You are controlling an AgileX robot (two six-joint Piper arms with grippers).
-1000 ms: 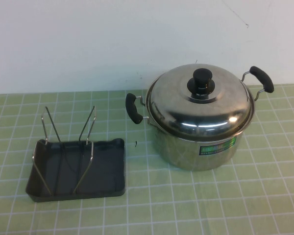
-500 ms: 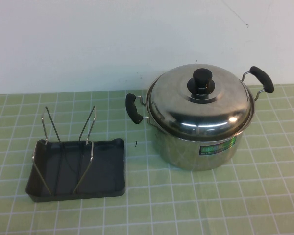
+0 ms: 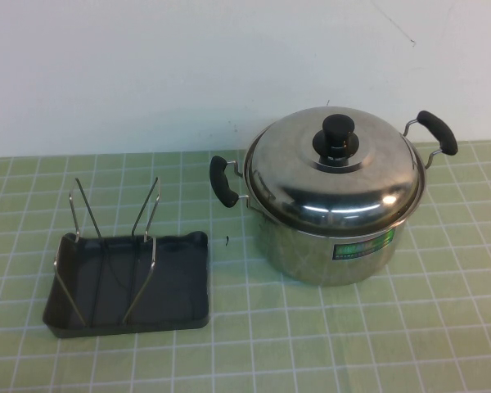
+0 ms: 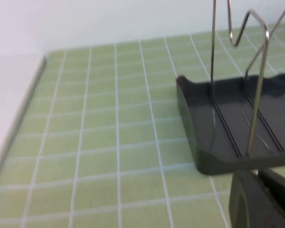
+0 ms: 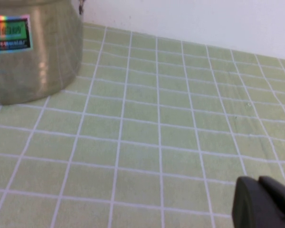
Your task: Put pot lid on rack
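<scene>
the pot lid [image 3: 334, 168] sits on the pot [image 3: 331, 246] at right, the rack [image 3: 129, 282] lower left holds nothing, and the left gripper [image 4: 261, 199] and right gripper [image 5: 263, 202] show only at frame corners, claws unreadable.

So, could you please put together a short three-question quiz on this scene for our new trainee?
1. True or false: the pot lid sits on the steel pot.
2. Which side of the pot is the rack on: A robot's left, B robot's right?
3. Fill in: the lid's knob is coloured ____.

Note: the left gripper is near the rack and the right gripper is high over the mat near the pot; neither touches anything.

Key: 1 true; 2 A; 3 black.
</scene>
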